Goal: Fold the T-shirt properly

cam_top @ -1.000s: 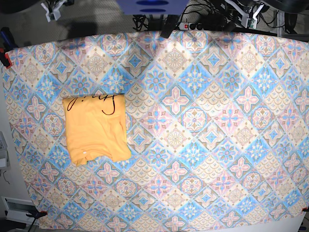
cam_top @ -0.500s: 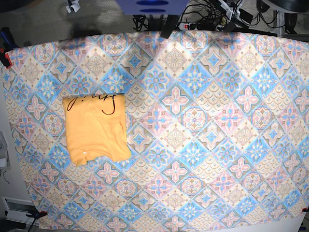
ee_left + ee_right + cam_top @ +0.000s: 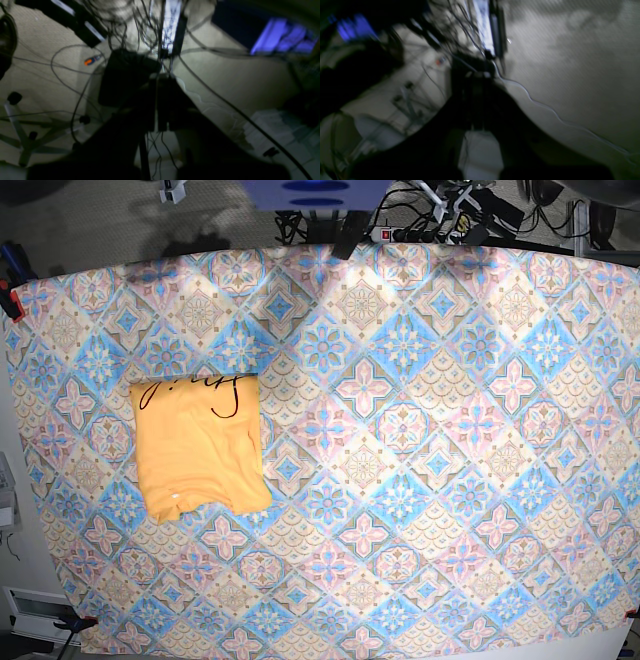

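Note:
The T-shirt [image 3: 199, 447] lies folded into a compact pale orange rectangle on the left part of the table, dark script lettering along its far edge and a small white tag near its front left corner. Neither gripper touches it. My right gripper [image 3: 175, 191] is only partly visible beyond the table's far edge at upper left, and my left gripper [image 3: 447, 197] sits behind the far edge at upper right. In the wrist views, the left gripper [image 3: 157, 105] and right gripper [image 3: 476, 100] show as dark fingers pressed together, empty, over the floor.
The blue-and-pink patterned tablecloth [image 3: 420, 440] covers the whole table, held by red clamps [image 3: 12, 302] at the corners. Behind the far edge lie a power strip [image 3: 400, 232] and tangled cables [image 3: 140, 27]. A chair base [image 3: 22, 140] stands on the floor.
Both arms have slid inward along the far edge, towards the middle of the back. The T-shirt has not moved.

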`<state>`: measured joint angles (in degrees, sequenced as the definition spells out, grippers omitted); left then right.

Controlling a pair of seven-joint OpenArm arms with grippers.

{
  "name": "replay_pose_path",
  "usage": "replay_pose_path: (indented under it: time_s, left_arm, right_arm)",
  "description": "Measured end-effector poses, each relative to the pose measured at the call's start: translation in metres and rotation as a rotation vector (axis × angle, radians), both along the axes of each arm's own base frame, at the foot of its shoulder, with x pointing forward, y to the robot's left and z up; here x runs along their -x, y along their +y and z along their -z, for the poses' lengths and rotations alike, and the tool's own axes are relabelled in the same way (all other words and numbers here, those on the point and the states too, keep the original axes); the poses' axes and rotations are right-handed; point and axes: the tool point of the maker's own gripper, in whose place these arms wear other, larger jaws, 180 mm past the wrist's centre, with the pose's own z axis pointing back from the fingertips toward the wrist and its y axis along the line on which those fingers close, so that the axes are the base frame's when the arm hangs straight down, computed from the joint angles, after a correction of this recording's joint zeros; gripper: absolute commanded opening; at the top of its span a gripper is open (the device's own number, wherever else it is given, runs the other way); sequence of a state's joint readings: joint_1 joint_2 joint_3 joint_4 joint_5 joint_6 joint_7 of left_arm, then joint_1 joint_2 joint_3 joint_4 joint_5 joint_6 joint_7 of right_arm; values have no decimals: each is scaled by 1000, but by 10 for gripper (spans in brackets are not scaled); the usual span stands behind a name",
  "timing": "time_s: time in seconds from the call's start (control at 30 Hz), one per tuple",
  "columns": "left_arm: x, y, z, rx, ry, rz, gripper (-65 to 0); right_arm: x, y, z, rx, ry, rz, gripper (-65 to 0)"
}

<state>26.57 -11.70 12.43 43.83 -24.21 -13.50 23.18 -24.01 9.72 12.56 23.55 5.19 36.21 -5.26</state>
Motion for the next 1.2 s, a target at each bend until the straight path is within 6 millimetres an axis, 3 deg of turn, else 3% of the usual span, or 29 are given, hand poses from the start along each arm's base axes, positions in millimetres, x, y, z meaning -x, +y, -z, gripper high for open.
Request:
replay_pose_path:
  time_s: [0.13, 0.23, 0.37, 0.47, 0.7, 1.0, 1.13, 1.2]
  left_arm:
    - [-6, -2, 14, -7, 0, 42, -650]
    - [-16, -6, 24, -31, -32, 62, -650]
    - [-16, -12, 32, -72, -63, 143, -650]
    - [-15, -12, 35, -99, -69, 191, -650]
    - [-28, -10, 37, -126, -85, 214, -650]
    - [-41, -5, 38, -156, -104, 220, -650]
    - [-40, -3, 38, -165, -103, 220, -650]
    - [-39, -4, 38, -164, -100, 220, -650]
  right_arm:
    - [-16, -4, 7, 39, -53, 66, -650]
    - [-35, 10, 11, 41, -117, 131, -650]
    - [-29, 40, 17, 63, -108, 150, -650]
    - [-21, 46, 19, 89, -89, 155, -650]
    - [-56, 61, 20, 69, -161, 183, -650]
    - [-63, 113, 18, -12, -152, 216, -650]
    - [-64, 119, 18, -17, -151, 220, -650]
    - [-75, 126, 19, -21, -161, 227, -650]
